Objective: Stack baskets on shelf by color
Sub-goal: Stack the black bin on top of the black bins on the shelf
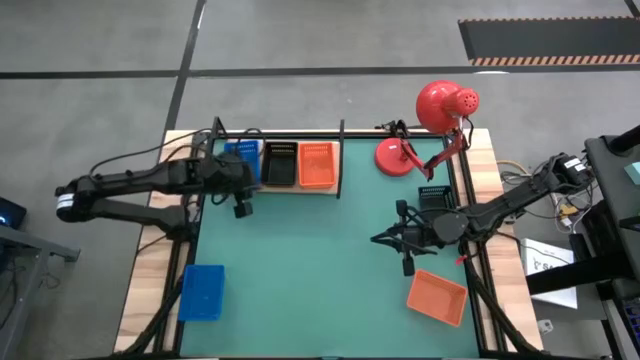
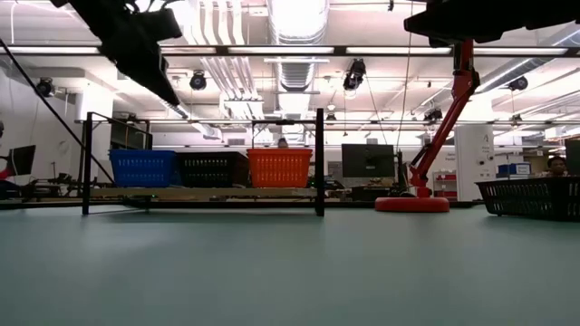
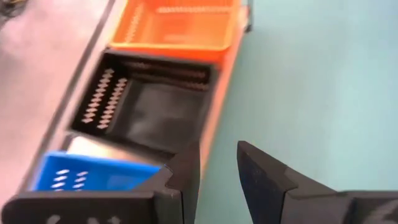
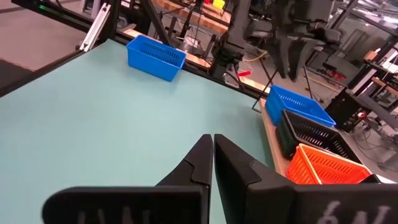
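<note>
3 baskets sat abreast on the shelf (image 1: 325, 190): shelf blue basket (image 1: 243, 158), shelf black basket (image 1: 280, 164), shelf orange basket (image 1: 316, 165), left to right in the high view. 3 more were loose off the shelf: a loose blue basket (image 1: 202, 292) on the green mat (image 1: 310, 280) near the left arm's side, a loose orange basket (image 1: 437, 297) near the right arm's side, and a loose black basket (image 1: 435, 197) just beside the lamp base (image 1: 393, 158).

Left gripper (image 1: 241, 209) hung above the mat just in front of the shelf, near its blue end. Fingers slightly apart, nothing between them. Right gripper (image 1: 407, 266) hovered over the mat between the loose black and loose orange baskets. Its wrist view showed fingers pressed together, empty.

Judgement: a between-picks step, with 1 layer placed and neither arm carrying. Each loose basket still needed to go on top of its colour match.

Next move probably called for:
- left arm to swing back toward the loose blue basket, open wider, grip a rim wall
- right arm to open before it took the orange or black basket, both near it

Clutter and obstacles:
- red desk lamp (image 1: 446, 105) leaned over the far right of the mat, its arm close to the loose black basket, so a tight approach there
- black shelf posts (image 2: 320, 163) framed the shelf, so a carried basket had to come in over the front edge, between them
- right arm's reach to the shelf crossed the left arm's zone
</note>
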You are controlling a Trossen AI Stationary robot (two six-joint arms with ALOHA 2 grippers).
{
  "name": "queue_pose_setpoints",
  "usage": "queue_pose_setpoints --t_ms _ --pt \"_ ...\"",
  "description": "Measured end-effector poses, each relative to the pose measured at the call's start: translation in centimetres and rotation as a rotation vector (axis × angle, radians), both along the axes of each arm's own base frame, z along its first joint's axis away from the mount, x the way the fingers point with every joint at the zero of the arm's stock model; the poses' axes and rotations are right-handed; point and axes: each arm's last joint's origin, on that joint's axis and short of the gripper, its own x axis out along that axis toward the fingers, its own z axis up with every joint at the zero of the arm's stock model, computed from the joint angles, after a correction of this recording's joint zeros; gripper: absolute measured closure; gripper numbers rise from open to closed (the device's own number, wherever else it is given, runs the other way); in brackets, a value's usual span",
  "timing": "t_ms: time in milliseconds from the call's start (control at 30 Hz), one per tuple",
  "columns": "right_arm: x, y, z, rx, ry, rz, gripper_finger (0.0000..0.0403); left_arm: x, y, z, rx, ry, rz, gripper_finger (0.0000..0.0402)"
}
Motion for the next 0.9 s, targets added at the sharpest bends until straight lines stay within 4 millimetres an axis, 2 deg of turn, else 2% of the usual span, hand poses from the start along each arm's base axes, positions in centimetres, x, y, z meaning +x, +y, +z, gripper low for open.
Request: queue_pose_setpoints --t_ms 200,367,567,667,900 --pt "0.2 0.1 -0.2 -0.012 0.007 -0.001 0.0394 1.1 -2.3 0.2 -0.069 -0.120 -0.058 0.0311" --pt "0.3 0.2 0.6 -0.021 -0.023 0.006 0.0394 1.4 -4.0 1.3 -0.120 -0.203 -0.108 0.0311" --pt "0.6 0.3 1.6 -0.077 -0.054 0.019 0.0394 2.0 -4.6 3.0 -0.143 -0.375 -0.129 0.0311" --pt "0.7 0.4 2.4 -0.028 -0.068 0.013 0.0394 2.0 -4.6 3.2 -0.143 -0.400 -0.132 0.0310" --pt "0.7 1.8 3.5 0.034 0.106 0.135 0.0394 2.5 -4.6 3.0 -0.148 -0.395 -0.127 0.0310"
